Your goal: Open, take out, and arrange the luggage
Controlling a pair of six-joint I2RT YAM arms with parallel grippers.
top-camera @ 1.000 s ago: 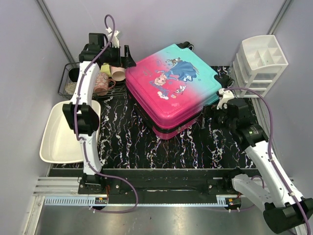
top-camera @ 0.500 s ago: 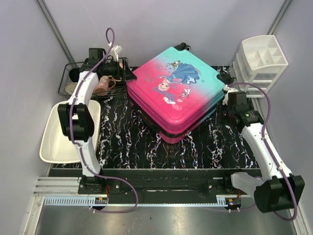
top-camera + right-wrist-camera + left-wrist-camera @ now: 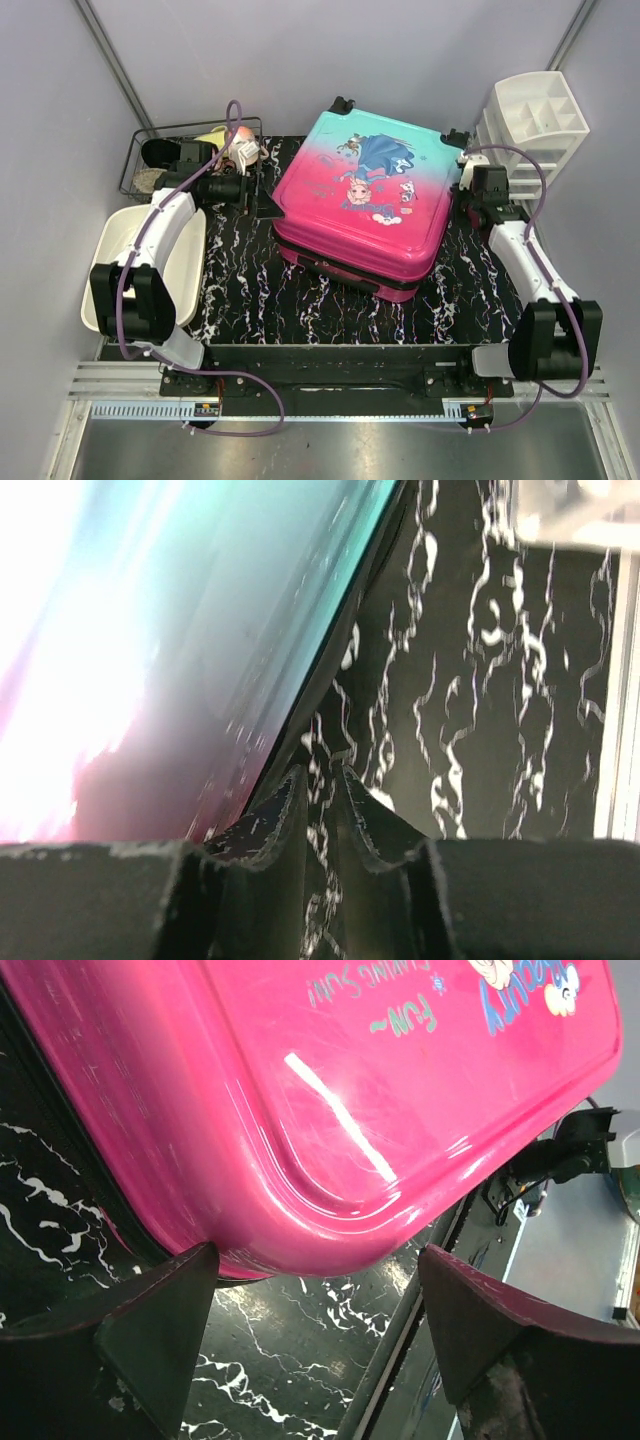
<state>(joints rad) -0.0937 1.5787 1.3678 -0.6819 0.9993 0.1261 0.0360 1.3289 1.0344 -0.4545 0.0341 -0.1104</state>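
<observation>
The luggage (image 3: pixel 360 205) lies flat and closed on the black marbled mat (image 3: pixel 240 280), pink end toward me, teal end at the back, princess print up. My left gripper (image 3: pixel 262 195) sits at its left edge, open wide. In the left wrist view the rounded pink corner of the luggage (image 3: pixel 350 1090) hangs just above my left gripper (image 3: pixel 320 1300), untouched. My right gripper (image 3: pixel 465 190) is against the right side near the teal end. In the right wrist view my right gripper (image 3: pixel 320 775) is nearly shut, a thin gap left, pointing along the dark seam of the luggage (image 3: pixel 150 660); nothing shows between the fingers.
A wire basket (image 3: pixel 140 175) with cups stands at the back left. A white tub (image 3: pixel 110 280) lies left of the mat. A white drawer organizer (image 3: pixel 530 125) stands at the back right, close to my right arm. A metal rail (image 3: pixel 320 360) runs along the front.
The luggage has turned counterclockwise. My left gripper came down from the basket to its left edge. My right gripper moved back along its right side and closed.
</observation>
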